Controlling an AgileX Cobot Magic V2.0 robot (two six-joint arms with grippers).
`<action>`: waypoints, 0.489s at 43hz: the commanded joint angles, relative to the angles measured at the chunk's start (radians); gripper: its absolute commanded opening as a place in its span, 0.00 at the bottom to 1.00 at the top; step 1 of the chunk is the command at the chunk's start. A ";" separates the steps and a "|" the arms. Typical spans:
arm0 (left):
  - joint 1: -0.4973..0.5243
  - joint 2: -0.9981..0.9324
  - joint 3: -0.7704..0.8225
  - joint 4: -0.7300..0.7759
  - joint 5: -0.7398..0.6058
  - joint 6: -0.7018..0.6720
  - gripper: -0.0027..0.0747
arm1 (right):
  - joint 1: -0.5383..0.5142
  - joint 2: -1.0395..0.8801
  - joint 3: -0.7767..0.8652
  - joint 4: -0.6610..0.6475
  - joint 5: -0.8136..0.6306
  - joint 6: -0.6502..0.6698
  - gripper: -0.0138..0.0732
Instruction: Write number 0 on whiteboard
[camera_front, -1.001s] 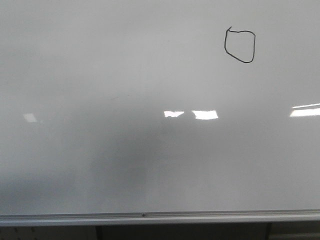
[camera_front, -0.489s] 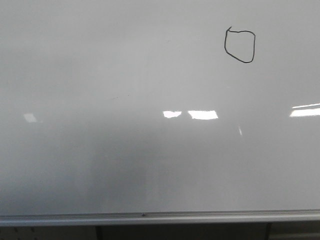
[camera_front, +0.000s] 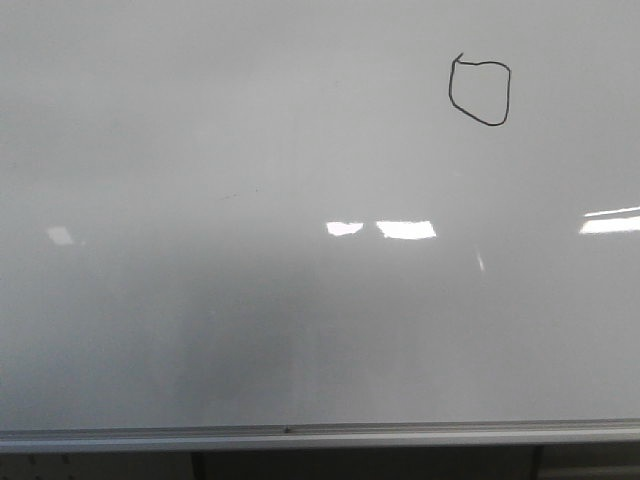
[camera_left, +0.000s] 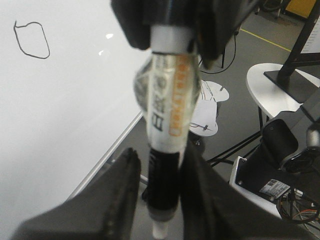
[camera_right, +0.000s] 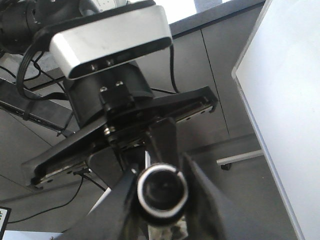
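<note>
- A thin black hand-drawn loop, the number 0 (camera_front: 480, 92), is sitting closed high on the right of the glossy pale grey whiteboard (camera_front: 250, 300), so the writing looks finished.
- The left gripper (camera_left: 159, 197) is pinching a white-and-orange marker pen (camera_left: 167, 125), away from the board.
- The right gripper (camera_right: 159, 192) is clasping a dark round-ended cylinder (camera_right: 162, 189), also off the board.
- Only parking the arms seems left.

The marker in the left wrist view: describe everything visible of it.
The white plastic whiteboard marker with an orange label band carries dark printed characters and a black lower section ending in a pale tip. It stands roughly lengthwise in view, clamped between the black jaws of the left gripper, off the glossy pale whiteboard, its tip touching nothing visible.
</note>
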 joint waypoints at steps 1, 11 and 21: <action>0.001 -0.007 -0.034 -0.074 -0.005 0.010 0.01 | 0.002 -0.031 -0.031 0.077 0.056 -0.015 0.09; 0.001 -0.007 -0.034 -0.072 -0.005 0.018 0.01 | 0.002 -0.031 -0.031 0.092 0.028 -0.015 0.15; 0.001 -0.007 -0.034 -0.051 -0.005 0.018 0.01 | 0.002 -0.031 -0.031 0.114 0.023 -0.015 0.63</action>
